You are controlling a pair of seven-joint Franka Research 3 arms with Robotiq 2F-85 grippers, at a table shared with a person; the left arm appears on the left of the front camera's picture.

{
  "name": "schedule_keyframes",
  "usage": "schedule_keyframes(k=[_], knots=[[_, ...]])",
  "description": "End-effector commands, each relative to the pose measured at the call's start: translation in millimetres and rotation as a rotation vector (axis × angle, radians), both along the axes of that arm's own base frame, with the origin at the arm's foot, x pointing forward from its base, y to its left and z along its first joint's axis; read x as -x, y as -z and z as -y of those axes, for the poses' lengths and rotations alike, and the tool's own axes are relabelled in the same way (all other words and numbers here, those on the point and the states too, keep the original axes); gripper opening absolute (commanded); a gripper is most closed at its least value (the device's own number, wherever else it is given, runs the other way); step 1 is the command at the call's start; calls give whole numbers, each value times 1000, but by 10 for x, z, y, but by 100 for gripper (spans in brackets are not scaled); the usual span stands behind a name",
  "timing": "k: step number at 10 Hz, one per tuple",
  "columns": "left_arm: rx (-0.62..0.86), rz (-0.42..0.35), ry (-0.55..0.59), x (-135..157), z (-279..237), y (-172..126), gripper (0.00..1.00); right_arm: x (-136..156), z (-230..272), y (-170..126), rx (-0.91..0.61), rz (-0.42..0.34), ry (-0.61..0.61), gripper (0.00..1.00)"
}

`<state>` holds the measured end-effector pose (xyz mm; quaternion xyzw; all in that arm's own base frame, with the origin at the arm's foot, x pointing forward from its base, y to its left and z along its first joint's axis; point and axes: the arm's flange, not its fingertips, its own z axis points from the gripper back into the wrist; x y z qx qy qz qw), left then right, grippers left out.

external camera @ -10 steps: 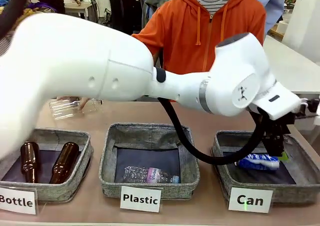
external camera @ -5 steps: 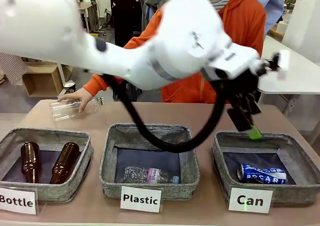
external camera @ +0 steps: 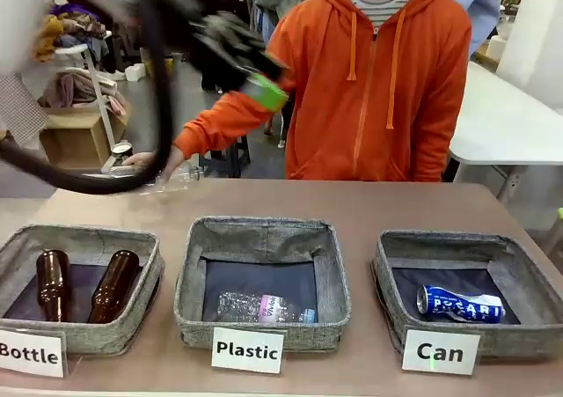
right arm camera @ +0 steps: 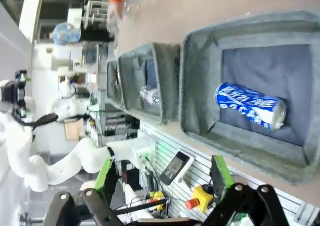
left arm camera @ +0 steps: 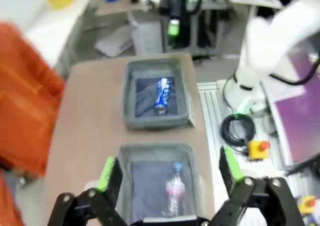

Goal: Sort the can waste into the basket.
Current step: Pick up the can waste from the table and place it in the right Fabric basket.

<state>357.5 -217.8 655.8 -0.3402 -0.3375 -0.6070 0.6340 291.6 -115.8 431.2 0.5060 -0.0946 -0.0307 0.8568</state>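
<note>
A crushed blue can (external camera: 459,303) with white Pocari lettering lies on its side inside the grey "Can" basket (external camera: 387,269) at the front right. My left gripper (external camera: 262,84) is blurred by motion, high at the upper left in front of the person's orange sleeve. In the left wrist view it (left arm camera: 168,168) stands open and holds nothing, high above the table, with the can (left arm camera: 161,93) and its basket (left arm camera: 131,121) beyond the "Plastic" basket. My right gripper (right arm camera: 162,173) is open too and holds nothing, with the can (right arm camera: 250,105) and the basket (right arm camera: 200,131) beyond it.
The "Plastic" basket (external camera: 189,278) in the middle holds a clear bottle (external camera: 264,307). The "Bottle" basket (external camera: 149,274) at the left holds two brown bottles (external camera: 113,284). The person's hand (external camera: 154,162) rests on a clear plastic bottle (external camera: 176,180) at the table's far left.
My left arm has lifted out of the "Can" basket and swung up and far to the left. The blue can stays lying in the basket.
</note>
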Motion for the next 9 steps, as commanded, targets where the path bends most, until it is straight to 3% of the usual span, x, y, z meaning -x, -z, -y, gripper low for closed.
schedule_keyframes(k=[1,3,5,6,7,8,9], knots=[[82,-197,-233,91,-1498,61,100,-11,-349,-42,-102,-55,-53,100],[234,-348,-342,78,-2546,501,100,-136,-522,-157,-262,-121,-105,100],[370,-507,-548,111,-3353,1051,100,-227,-545,-144,-321,-136,-114,100],[458,-544,-593,79,-3653,1297,100,-278,-550,-104,-338,-133,-104,100],[556,-533,-605,55,-3838,1515,100,-305,-554,-41,-314,-106,-73,100],[358,-523,-559,261,-3696,1247,100,-172,-582,-60,-312,-112,-129,100],[358,-523,-559,261,-3696,1247,100,-172,-582,-60,-312,-112,-129,100]])
